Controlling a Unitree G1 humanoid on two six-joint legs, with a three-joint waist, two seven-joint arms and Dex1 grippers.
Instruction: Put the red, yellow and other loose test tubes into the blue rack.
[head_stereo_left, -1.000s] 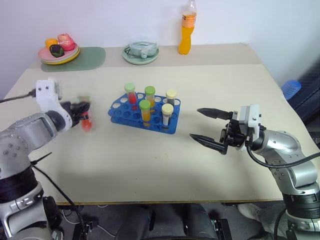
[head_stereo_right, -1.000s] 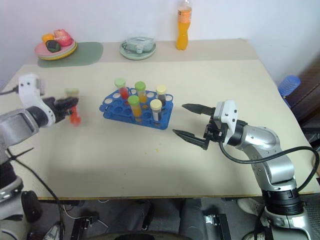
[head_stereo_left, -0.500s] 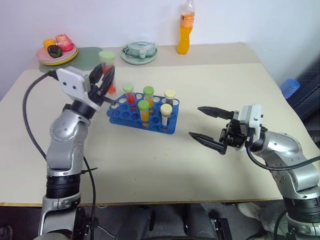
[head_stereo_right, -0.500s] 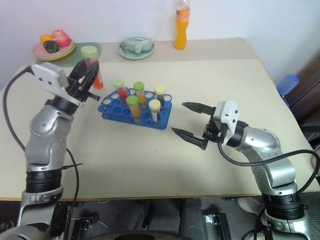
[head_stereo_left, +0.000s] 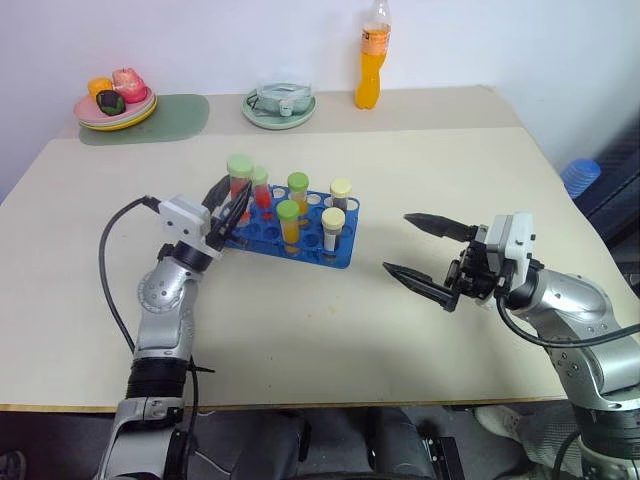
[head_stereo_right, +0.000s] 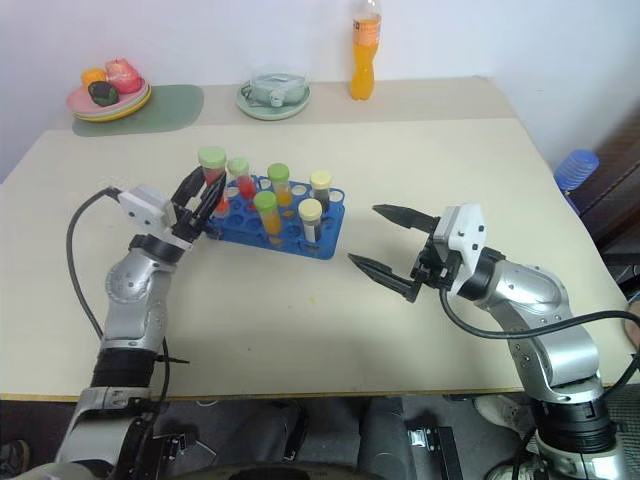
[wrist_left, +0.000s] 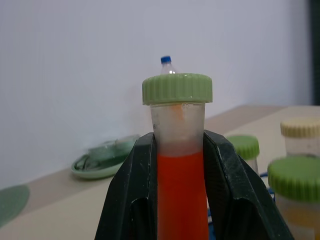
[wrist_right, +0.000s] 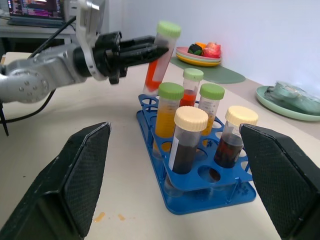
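Observation:
My left gripper is shut on a loose test tube with red liquid and a green cap. The tube leans slightly, cap up, over the left end of the blue rack; whether its lower tip touches a hole I cannot tell. In the left wrist view the black fingers clamp the tube on both sides. The rack holds several capped tubes with red, yellow and dark liquid. My right gripper hangs open to the right of the rack, nothing between its fingers.
An orange drink bottle and a pale green dish stand at the table's far edge. A plate of fruit rests on a green mat at the far left. A blue object lies off the table's right side.
The left arm carried the red tube from the table's left side, up and across, then down to the rack's left end, turning it cap up. The right arm shifted slightly to the right.

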